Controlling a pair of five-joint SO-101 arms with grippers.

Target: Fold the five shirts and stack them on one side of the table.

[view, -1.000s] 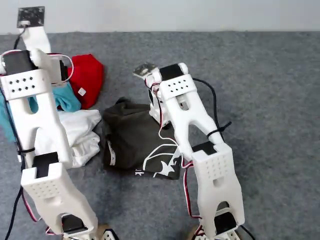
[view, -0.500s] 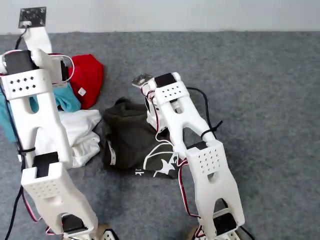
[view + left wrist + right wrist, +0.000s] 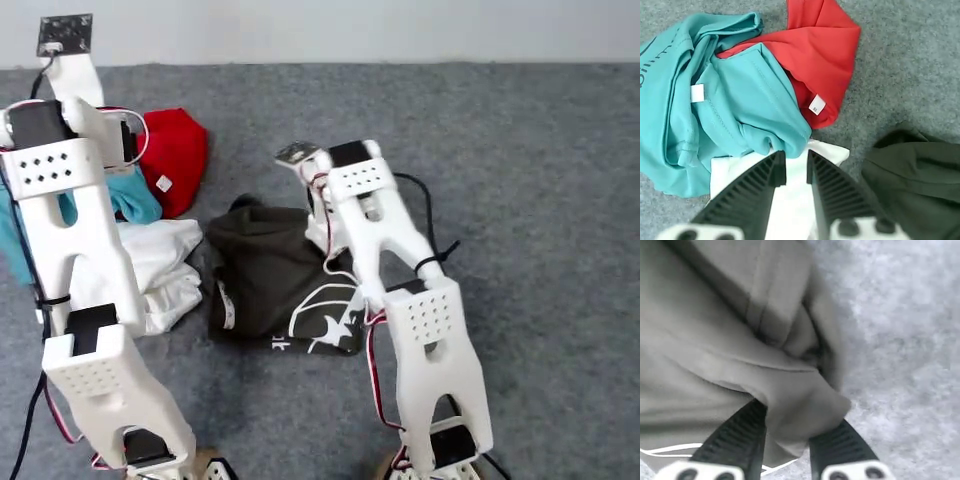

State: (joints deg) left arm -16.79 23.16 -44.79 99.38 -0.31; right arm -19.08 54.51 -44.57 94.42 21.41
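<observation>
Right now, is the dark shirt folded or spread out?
Partly folded: the dark shirt lies bunched in a compact rumpled block, and the right gripper pinches a doubled edge.

The table [image 3: 540,200] is covered with a grey, felt-like carpet, rough and matt. The red shirt [image 3: 825,55] and the teal shirt [image 3: 740,100] are smooth matt cloth with fine stitched seams, and each has a small white label. The white shirt [image 3: 160,260] and the dark olive shirt [image 3: 265,280] are soft matt cloth too. The left arm [image 3: 85,230] and the right arm [image 3: 395,240] are white matt plastic. The left gripper [image 3: 796,167] and the right gripper [image 3: 790,425] have fingers of black ribbed plastic.
</observation>
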